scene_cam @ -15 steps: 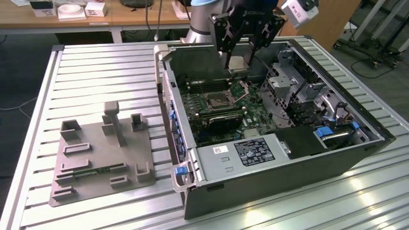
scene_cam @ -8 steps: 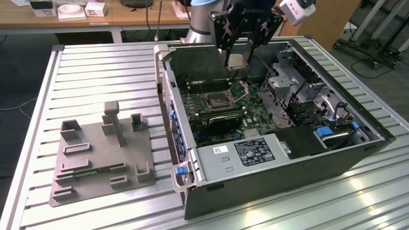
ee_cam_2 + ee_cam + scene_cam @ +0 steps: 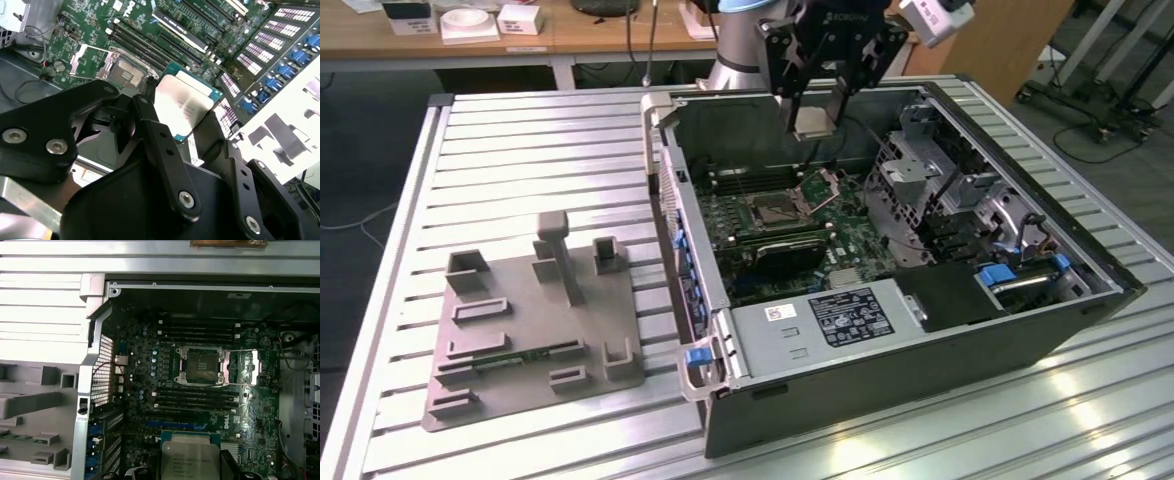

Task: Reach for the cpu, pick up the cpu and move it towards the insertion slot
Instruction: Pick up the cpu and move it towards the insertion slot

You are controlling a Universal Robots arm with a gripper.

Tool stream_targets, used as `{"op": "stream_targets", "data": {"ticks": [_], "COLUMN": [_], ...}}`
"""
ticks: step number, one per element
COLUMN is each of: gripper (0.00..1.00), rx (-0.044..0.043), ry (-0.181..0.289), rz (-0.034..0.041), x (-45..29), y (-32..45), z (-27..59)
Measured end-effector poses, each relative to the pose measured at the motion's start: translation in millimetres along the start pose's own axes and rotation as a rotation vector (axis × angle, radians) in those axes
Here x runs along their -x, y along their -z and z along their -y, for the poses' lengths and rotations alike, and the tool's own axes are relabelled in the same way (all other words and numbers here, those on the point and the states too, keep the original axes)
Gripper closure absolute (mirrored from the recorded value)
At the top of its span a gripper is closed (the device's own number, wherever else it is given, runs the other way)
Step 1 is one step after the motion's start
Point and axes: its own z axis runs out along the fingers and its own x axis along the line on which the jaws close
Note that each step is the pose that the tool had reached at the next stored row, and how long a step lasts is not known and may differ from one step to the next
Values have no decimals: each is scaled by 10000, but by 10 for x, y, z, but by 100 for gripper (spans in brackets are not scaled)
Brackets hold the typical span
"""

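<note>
Black gripper is clamped on the thin square silvery cpu w/ green edges, lifted over the open PC case's far side. Pickup looks done; cpu hangs above, not yet at, the silver-framed square insertion slot.

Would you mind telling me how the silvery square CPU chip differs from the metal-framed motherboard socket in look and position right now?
The silvery square CPU chip is held up in the black gripper above the open case; the silver-framed motherboard socket sits fixed on the green board. The chip's face is pale, solid metal, while the socket has a dark centre and its hinged plate is swung open. Both are square.
</note>
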Motion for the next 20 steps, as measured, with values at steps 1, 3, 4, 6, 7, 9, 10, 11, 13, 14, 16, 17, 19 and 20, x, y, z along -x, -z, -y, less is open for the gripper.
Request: {"op": "stream_targets", "data": {"ticks": [1,3,4,6,7,9,10,11,13,14,16,17,19,20], "gripper": [45,45,45,45,45,45,45,45,45,45,45,45,45,45], "rx": [-1,-3,-3,-6,-9,-12,-16,-17,-17,-16,-17,-16,-16,-17], "ry": [-12,-43,-56,-89,-120,-184,-205,-215,-218,-220,-220,-220,-220,-219], "rz": [0,1,2,3,4,7,7,7,7,8,8,8,8,7], "x": [6,16,20,29,31,36,39,40,45,50,50,50,52,55], "y": [-1,-2,-3,-5,-5,-6,-5,-5,-5,-5,-5,-5,-5,-5], "z": [-11,-28,-34,-48,-51,-55,-56,-56,-57,-57,-57,-57,-57,-58]}}
